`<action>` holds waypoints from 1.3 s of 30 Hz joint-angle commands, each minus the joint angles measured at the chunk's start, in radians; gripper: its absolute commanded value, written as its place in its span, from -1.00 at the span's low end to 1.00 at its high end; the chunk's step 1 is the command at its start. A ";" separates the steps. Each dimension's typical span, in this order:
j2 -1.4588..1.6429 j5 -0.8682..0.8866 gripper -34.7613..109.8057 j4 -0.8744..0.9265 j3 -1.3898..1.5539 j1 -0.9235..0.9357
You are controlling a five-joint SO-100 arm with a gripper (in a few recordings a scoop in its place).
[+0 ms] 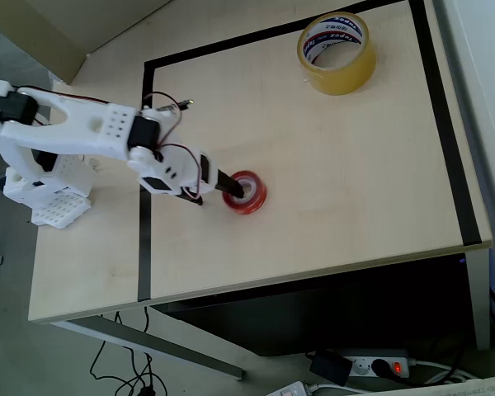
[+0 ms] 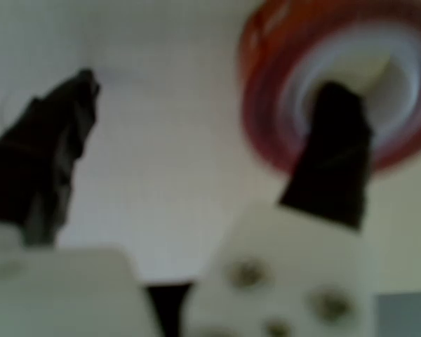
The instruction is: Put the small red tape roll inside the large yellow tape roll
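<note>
Black-tipped gripper [image 2: 210, 119] spread wide; one finger [image 2: 333, 140] over pale core of small red tape roll [image 1: 246, 192], other finger [image 2: 49, 147] outside ring above bare tabletop. Red roll flat on wooden table [image 1: 346, 181], at arm's tip. Large yellow tape roll [image 1: 337, 53] well apart, toward table's far corner, inside black tape border [image 1: 144, 247].

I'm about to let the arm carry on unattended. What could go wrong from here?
1. In the wrist view the claw is open with one finger over the small red tape roll core and the other well outside it; closing off-centre may push the roll away rather than grip its wall.
2. The large yellow tape roll sits far off near the table corner, so a weak grip could drop the roll on the way.
</note>
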 commanded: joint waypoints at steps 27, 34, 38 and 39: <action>-0.249 -0.034 -0.52 0.390 -1.657 -0.330; -0.242 -0.043 -0.52 0.199 -1.651 -0.437; -0.247 -0.043 -0.52 0.095 -1.601 -0.476; -0.249 -0.043 -0.52 0.074 -1.578 -0.483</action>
